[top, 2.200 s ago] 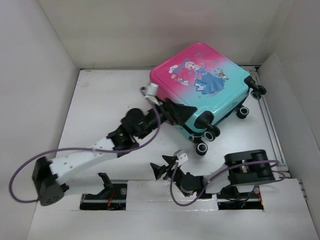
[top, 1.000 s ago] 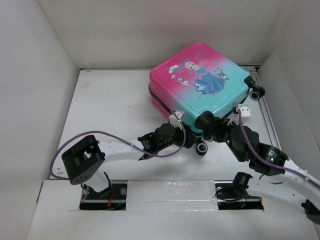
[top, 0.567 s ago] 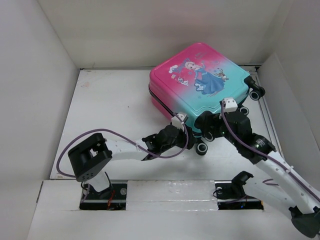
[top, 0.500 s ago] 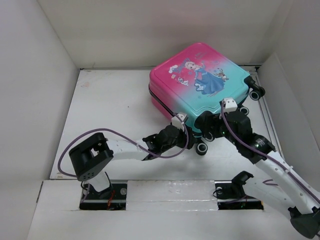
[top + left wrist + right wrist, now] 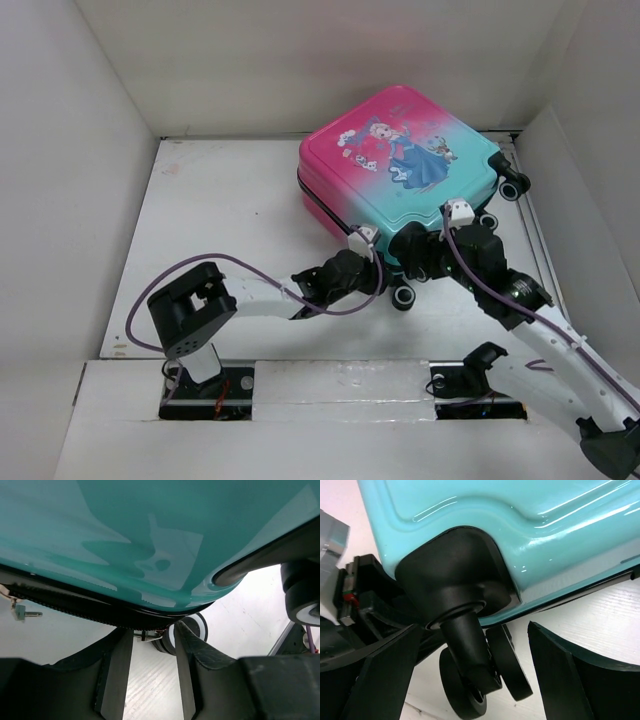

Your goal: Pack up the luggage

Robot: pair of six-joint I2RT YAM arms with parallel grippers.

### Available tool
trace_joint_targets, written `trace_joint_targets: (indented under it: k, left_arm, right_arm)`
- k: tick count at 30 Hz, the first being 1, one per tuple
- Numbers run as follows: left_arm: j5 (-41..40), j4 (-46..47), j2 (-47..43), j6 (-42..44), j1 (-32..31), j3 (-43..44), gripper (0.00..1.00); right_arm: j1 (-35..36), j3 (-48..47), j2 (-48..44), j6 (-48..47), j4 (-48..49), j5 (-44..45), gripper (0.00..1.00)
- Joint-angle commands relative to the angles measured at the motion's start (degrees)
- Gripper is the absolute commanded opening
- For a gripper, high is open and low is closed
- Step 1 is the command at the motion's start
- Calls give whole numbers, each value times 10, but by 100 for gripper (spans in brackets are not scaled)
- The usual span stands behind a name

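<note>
From above, the luggage [image 5: 400, 160] lies closed and print-up at the far right of the desk [image 5: 220, 220]. The left gripper [image 5: 378, 272] and the right gripper [image 5: 415, 258] both meet its near teal edge.

In the left wrist view, the left gripper's fingers [image 5: 119, 670] stand a narrow gap apart just below the black zipper [image 5: 60, 602]. A small metal piece [image 5: 146, 636] sits at their tips; I cannot tell whether it is grasped.

In the right wrist view, the right gripper is released, its jaws spread wide on either side of a black caster [image 5: 485, 680] without touching it.
</note>
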State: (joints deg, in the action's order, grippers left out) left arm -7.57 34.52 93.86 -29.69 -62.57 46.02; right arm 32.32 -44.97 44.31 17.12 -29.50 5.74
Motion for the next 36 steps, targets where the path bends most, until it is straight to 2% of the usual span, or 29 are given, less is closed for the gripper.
trace_joint_targets:
  k: [1,3,5,9,17,21,23,24,26,30,31,33,34,36]
  left_arm:
    - [1,35,11,9,-2,22,34]
    - [1,41,17,9,-2,22,29]
    - [1,41,17,9,-2,22,28]
    - [1,41,22,9,-2,28,25]
    - [-17,69,22,3,-2,22,23]
    - [-23,74,27,3,-2,22,13]
    - [-28,74,27,3,-2,22,5]
    - [-28,74,27,3,-2,22,0]
    - [-34,69,27,3,-2,22,0]
    - [-46,74,13,3,-2,-1,0]
    - [-53,74,-1,9,-2,-1,0]
    - [-61,74,-10,10,-2,-19,0]
    - [-67,74,-17,15,-2,-19,0]
    - [-68,69,-23,15,-2,-34,0]
  right_arm:
    - [16,-2,-26,13,-2,29,93]
    - [21,-2,-33,19,-2,29,93]
    - [21,-2,-33,19,-15,38,96]
    - [34,-7,-27,33,-28,45,96]
    - [60,-13,-6,63,-52,63,96]
    - [66,-13,-1,63,-57,81,96]
    - [66,-13,-1,68,-57,81,96]
    - [66,-13,-1,68,-57,81,94]
    - [66,-13,-1,68,-57,81,88]
    - [66,-13,4,68,-57,88,69]
    - [66,-13,4,68,-57,88,70]
    - [66,-13,4,68,-57,82,80]
    - [66,-13,4,68,-57,82,80]
    - [71,-13,4,68,-57,82,64]
